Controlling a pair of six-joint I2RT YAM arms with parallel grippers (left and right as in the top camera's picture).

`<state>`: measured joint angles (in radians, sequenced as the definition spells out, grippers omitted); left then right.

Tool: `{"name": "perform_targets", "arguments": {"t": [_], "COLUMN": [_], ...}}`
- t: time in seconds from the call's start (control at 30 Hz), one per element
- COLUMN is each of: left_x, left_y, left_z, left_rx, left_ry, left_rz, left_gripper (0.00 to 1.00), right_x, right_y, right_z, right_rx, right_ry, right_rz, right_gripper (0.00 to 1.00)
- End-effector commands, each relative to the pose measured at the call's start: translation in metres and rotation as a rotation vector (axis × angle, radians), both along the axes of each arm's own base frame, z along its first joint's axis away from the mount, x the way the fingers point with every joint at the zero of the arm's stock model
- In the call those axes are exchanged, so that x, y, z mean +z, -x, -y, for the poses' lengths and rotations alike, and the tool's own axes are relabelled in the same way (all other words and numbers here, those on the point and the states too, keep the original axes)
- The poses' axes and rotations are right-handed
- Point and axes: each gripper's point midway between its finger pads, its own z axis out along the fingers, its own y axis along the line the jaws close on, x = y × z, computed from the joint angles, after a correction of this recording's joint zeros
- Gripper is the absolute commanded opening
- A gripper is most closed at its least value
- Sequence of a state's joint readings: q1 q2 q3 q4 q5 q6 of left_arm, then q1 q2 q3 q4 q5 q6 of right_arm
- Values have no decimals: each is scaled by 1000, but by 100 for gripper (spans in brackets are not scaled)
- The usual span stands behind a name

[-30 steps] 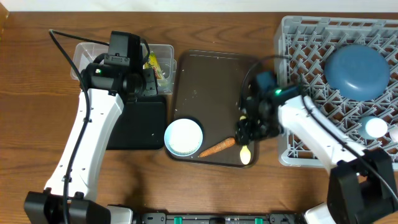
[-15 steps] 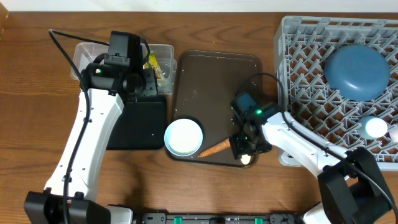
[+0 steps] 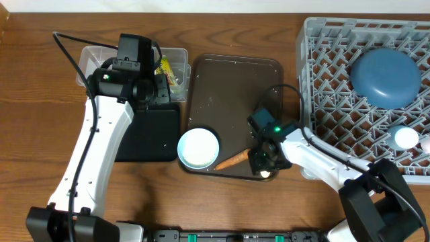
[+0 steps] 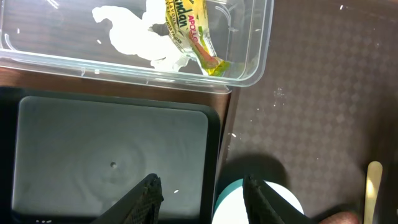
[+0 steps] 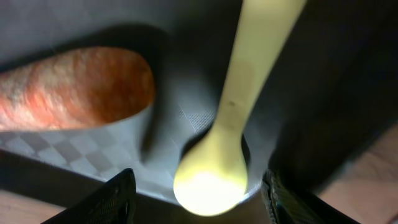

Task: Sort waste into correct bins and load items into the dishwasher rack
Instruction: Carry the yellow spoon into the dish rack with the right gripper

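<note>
Your right tool [image 5: 200, 202] sits low over the pale yellow spoon [image 5: 231, 106]. Its fingers are apart, one on each side of the spoon's rounded end, and neither visibly presses it. The spoon lies in the 5 o'clock corner of the dark brown serving tray [image 3: 228, 87]. The carrot [image 3: 234, 160] lies just beside the spoon at its 9 o'clock, also on the tray. The white bowl [image 3: 198, 148] stands in the tray's 7 o'clock corner, near the carrot's thin end.

Your left tool [image 4: 204, 196] hangs with its fingers apart, holding nothing, above the seam where the black tray [image 4: 112, 149] meets the serving tray. At the black tray's 12 o'clock, the clear tub [image 4: 261, 37] holds the crumpled tissue [image 4: 127, 34] and the yellow-green snack wrapper [image 4: 193, 31].

At the serving tray's 3 o'clock on the wooden surface [image 3: 40, 134], the dishwasher rack [image 3: 322, 60] carries the dark blue dish [image 3: 384, 75] toward its 1 o'clock. A light blue cup [image 3: 405, 137] sits near its 4 o'clock.
</note>
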<state>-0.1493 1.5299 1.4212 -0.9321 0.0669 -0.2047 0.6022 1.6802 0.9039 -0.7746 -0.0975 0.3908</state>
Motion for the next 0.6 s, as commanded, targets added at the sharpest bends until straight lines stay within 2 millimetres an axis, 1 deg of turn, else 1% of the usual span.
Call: {"name": "perform_targets", "arguments": {"t": [0.0,0.1,0.2,0.37,0.47,0.57], "left_x": [-3,-3,-3,-3,-3,-3], "left_y": [1,1,1,1,1,1], "left_z": [-4,-4,-4,-4,-4,-4], "left_rx": [2,2,2,2,2,2], "left_ry": [-19,-19,-19,-19,-19,-19], "left_rz": [-6,-6,-6,-6,-6,-7], "left_gripper": [45,45,45,45,45,45], "right_x": [-10,-14,-16,-16,-16,-16], "right_y": [8,11,13,11,12,13], "right_z": [11,14,17,19,20,21], "right_rx": [-12,-13,-13,-13,-13,-34], "right_ry": [49,59,67,81,84,89], "right_rz": [-4,-10,-10,-2,-4,-10], "right_gripper": [63,60,53,46,44,38]}}
